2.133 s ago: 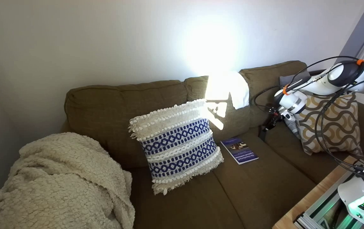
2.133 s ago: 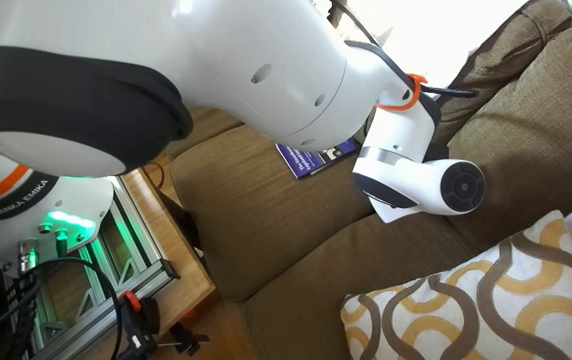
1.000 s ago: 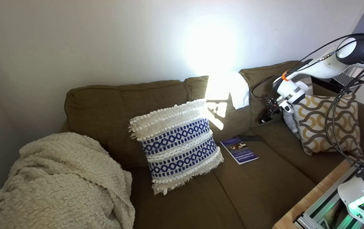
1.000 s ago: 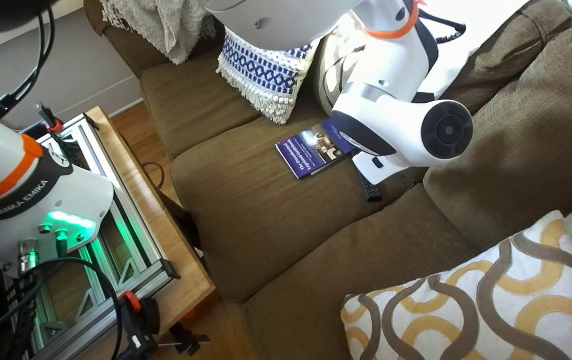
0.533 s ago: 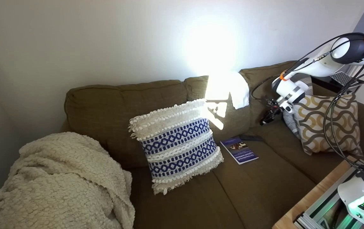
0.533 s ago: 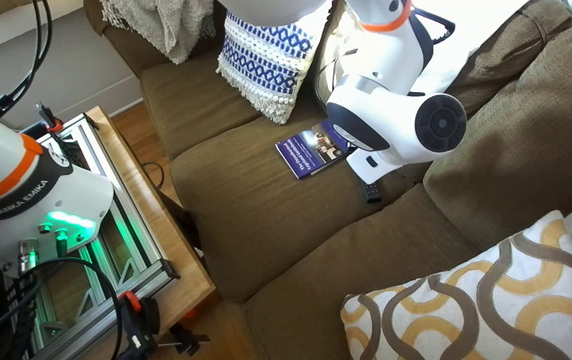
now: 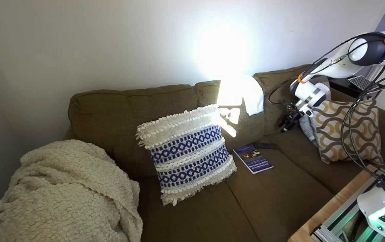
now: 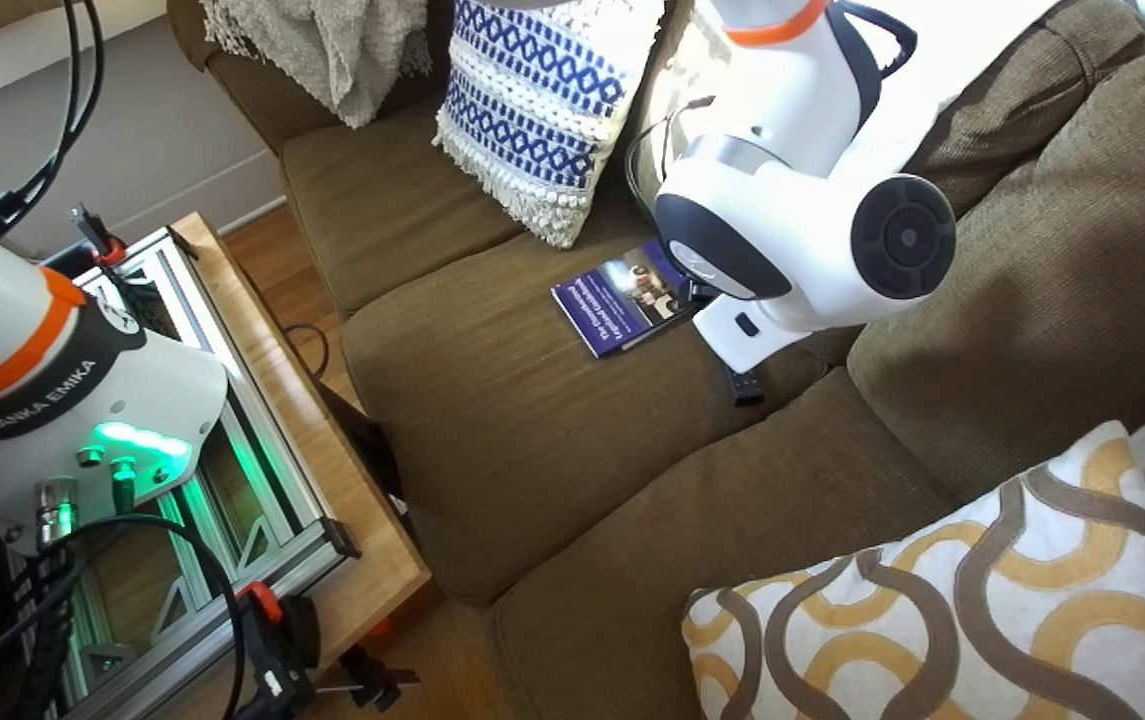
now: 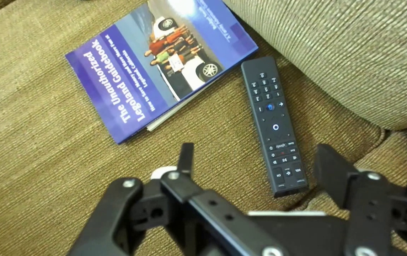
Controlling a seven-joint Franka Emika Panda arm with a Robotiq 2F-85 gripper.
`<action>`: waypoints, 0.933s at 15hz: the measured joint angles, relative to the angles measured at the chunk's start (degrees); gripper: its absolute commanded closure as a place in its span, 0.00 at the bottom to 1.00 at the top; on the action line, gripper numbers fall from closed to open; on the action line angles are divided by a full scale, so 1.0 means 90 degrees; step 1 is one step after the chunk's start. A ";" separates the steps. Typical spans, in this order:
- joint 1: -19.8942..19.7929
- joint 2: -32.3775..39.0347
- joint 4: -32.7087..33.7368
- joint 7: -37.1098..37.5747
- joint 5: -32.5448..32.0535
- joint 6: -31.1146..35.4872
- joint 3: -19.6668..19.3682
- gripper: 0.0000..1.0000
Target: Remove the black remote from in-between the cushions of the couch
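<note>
Holds the arm (image 7: 344,67) angled in from the picture's right edge in an exterior view, sloped down over the couch (image 7: 279,195) and bent at the wrist (image 8: 802,225), with the pincer (image 9: 256,161) at a tilt. Into the wrist view: shows the fingers (image 9: 186,158) wide apart! And there, see the black remote (image 9: 273,124) lying flat on a seat cushion (image 9: 47,170), keys up, right by a corner of the blue book (image 9: 128,85), near the back cushion (image 9: 359,53). Runs lengthwise nearly straight up that view, leaning slightly left at the top. Points the number keys toward the blue book, the volume keys down between the fingers, close to the neighbouring seat cushion (image 8: 732,540). Lies partly hidden behind the wrist in an exterior view.
</note>
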 measured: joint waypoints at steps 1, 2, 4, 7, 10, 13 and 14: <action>0.0042 -0.0084 -0.0073 0.0000 0.0000 -0.0065 -0.0080 0.00; 0.0085 -0.0179 -0.0156 0.0000 0.0000 -0.0121 -0.0165 0.00; 0.0162 -0.0361 -0.0323 0.0000 0.0000 -0.0156 -0.0311 0.00; 0.0282 -0.0642 -0.0599 0.0000 0.0000 -0.0159 -0.0495 0.00; 0.0413 -0.0926 -0.0893 0.0000 0.0000 -0.0159 -0.0641 0.00; 0.0550 -0.1238 -0.1213 0.0000 0.0000 -0.0159 -0.0782 0.00; 0.0593 -0.1343 -0.1319 0.0000 0.0000 -0.0159 -0.0830 0.00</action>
